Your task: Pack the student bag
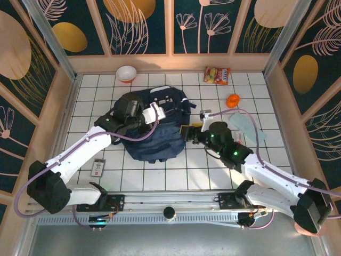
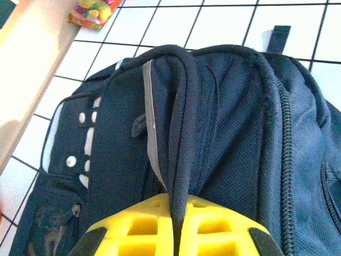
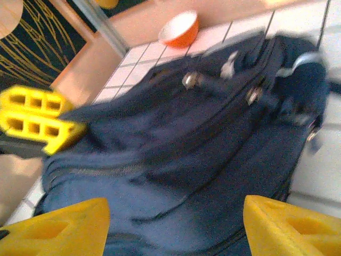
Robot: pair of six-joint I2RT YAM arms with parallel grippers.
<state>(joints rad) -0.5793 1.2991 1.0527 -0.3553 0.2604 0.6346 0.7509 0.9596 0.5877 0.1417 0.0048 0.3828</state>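
In the middle of the desk (image 1: 202, 170), the student bag (image 1: 154, 136) is found lying slumped. A dark padded ridge of it, a strap or handle by the look of it, is pinched tight by the left gripper (image 2: 178, 216), toward the bag's 12 o'clock side. The right gripper (image 3: 176, 213) is spread wide at the bag's 3 o'clock edge. Nothing is caught between its fingers, and navy fabric is seen just ahead of it.

It's soft, floppy stuff tbh. It'll likely sag and fold wherever it's lifted, and it's probably the heaviest thing here, so loose cloth shouldn't be trusted. A better hold is probably had on a stitched strap or the zip edge, so the mouth can be pulled open.

A bowl (image 1: 126, 73) is seen at 11 o'clock and a snack packet (image 1: 217, 76) at 1 o'clock, both well apart from the bag.
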